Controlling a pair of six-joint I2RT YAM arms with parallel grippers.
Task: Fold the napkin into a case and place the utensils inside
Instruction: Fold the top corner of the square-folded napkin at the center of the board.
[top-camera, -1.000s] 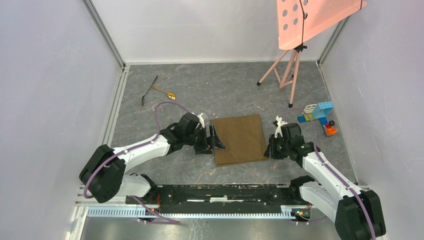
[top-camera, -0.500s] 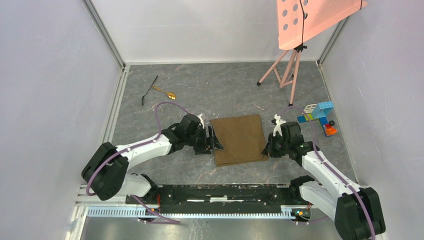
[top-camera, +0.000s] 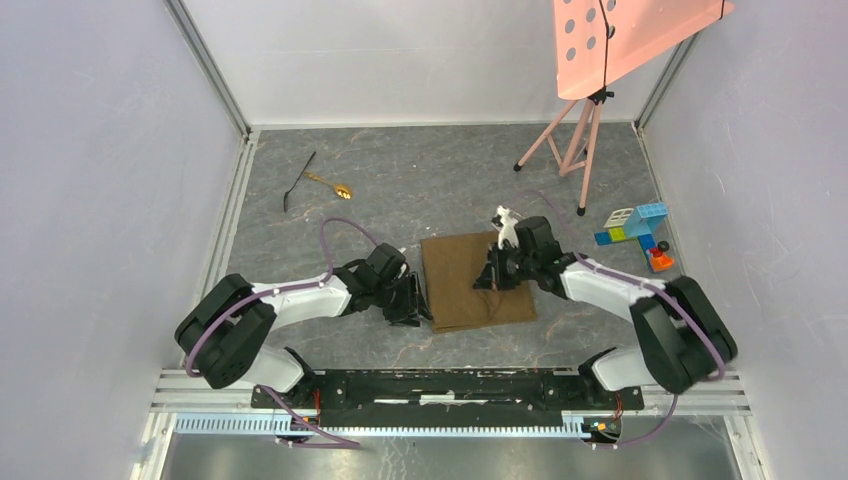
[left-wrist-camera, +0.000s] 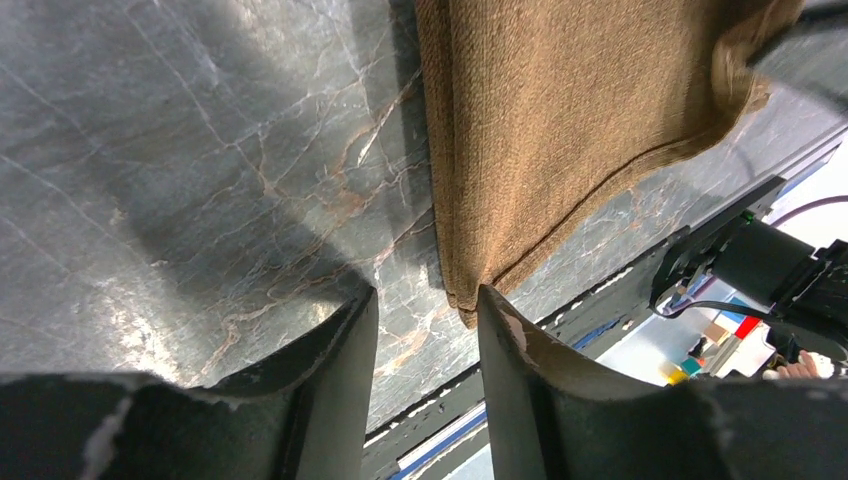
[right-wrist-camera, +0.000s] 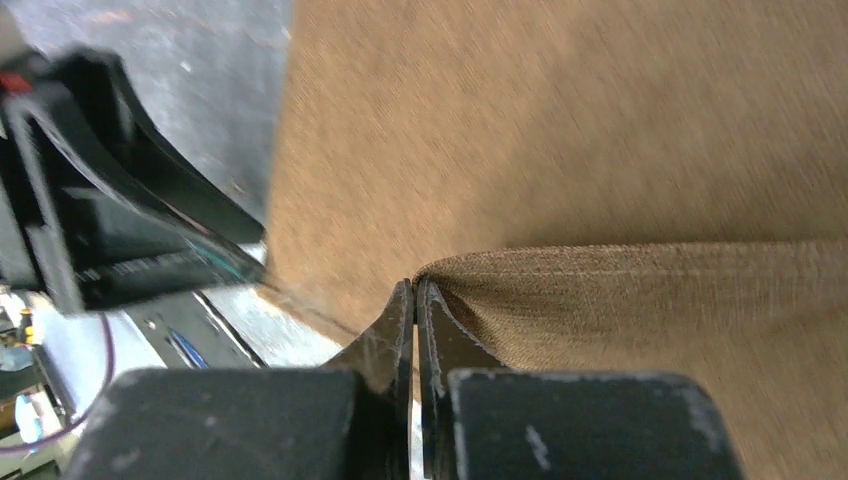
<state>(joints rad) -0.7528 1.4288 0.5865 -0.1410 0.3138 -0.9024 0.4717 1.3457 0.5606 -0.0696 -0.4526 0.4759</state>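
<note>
I am working with two grippers on one napkin (top-camera: 458, 292), which is lying as a brown rectangle just below the middle of the top view, on the grey marbled table (top-camera: 420, 180).

My right gripper (right-wrist-camera: 415, 290) is pinching the napkin: the two fingers are pressed together on a raised fold of the cloth, and the fold is standing up over the flat layer beneath it. In the top view this gripper is sitting over the upper middle of the cloth.

My left gripper (left-wrist-camera: 425, 300) is resting low at the napkin's left edge, near its lower left corner. Its two fingers are spread a little, with a gap between them. The layered corner of the cloth is lying just past the fingertips, close against the right-hand one; nothing is clamped.

The two utensils are lying in the upper left of the top view, well apart from the cloth: one gold spoon (top-camera: 333, 186) and one black utensil (top-camera: 299, 181), just beside each other, touching or nearly so.

One cluster of toy blocks (top-camera: 633, 228) is sitting at the right, and one pink stand (top-camera: 630, 40) is standing at the upper right.
</note>
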